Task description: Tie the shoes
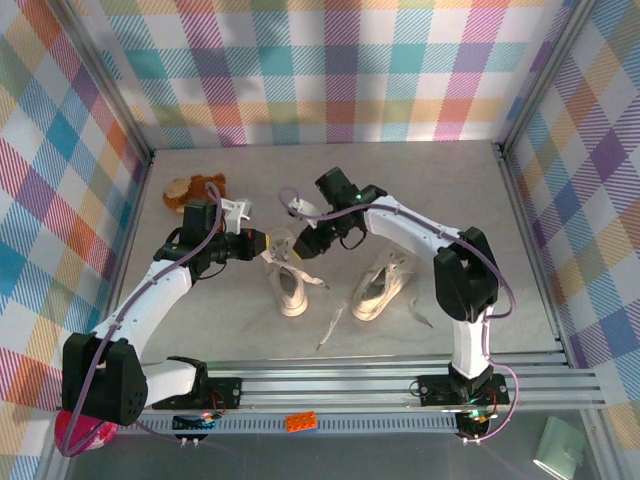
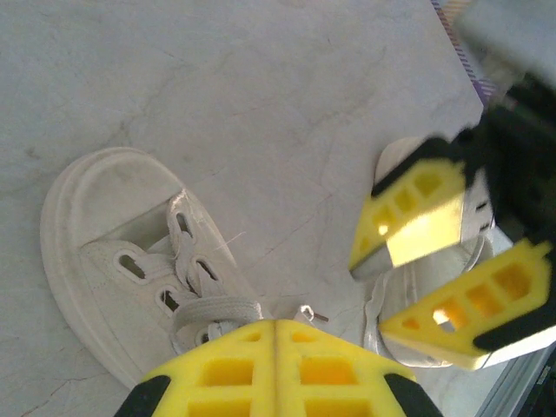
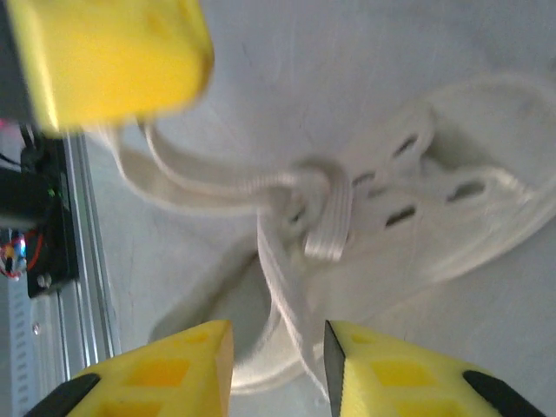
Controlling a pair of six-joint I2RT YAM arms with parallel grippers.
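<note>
Two cream shoes lie mid-table, one under both grippers, the other to its right. My left gripper is shut; a lace loop sits at its tips beside a shoe. In the right wrist view, lace strands run from the left gripper's finger to a knot on the shoe. My right gripper stands open beside the shoe's laced part, a lace strand passing between its fingers. It also shows in the left wrist view, right gripper.
A brown plush toy lies at the back left. Loose lace ends trail toward the front rail. Plaid walls enclose the table on three sides. A metal rail runs close by in the right wrist view.
</note>
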